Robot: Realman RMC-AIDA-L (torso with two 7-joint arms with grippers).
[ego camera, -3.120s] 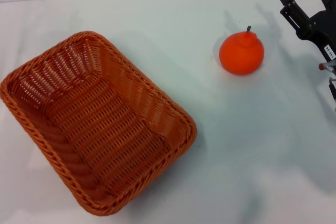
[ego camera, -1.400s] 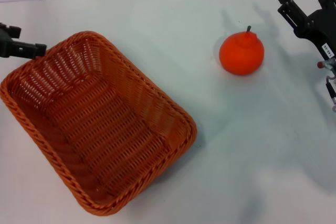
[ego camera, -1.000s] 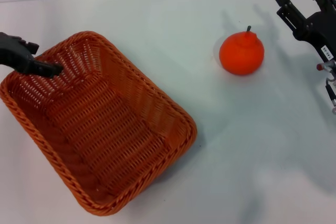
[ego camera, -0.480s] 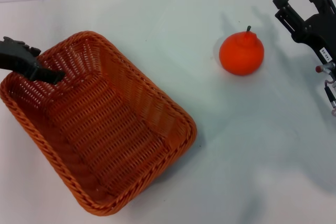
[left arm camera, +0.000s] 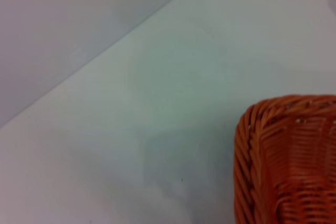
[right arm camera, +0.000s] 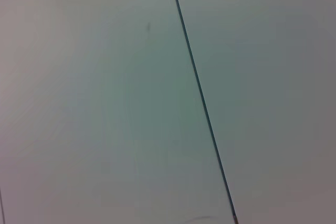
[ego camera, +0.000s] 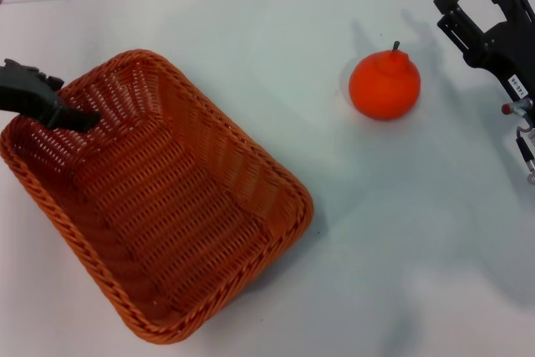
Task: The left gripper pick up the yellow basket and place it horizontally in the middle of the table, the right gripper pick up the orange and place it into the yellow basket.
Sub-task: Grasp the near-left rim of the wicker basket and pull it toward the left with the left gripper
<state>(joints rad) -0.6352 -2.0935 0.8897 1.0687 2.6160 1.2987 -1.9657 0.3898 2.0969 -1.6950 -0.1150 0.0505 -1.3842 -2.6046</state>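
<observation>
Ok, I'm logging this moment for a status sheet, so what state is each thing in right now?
orange-brown basket: empty, upright on the table, lying diagonally at the left.
orange: on the table, stem up, outside the basket, untouched.
left gripper: at the basket's far left rim, one finger reaching inside.
right gripper: open, holding nothing, right of the orange.

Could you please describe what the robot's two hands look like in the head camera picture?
The left hand is matte black with slim, tapering dark fingers. The right hand is bulkier: black, two blocky prongs, a small white printed label, a red dot and thin looped cable beneath.
</observation>
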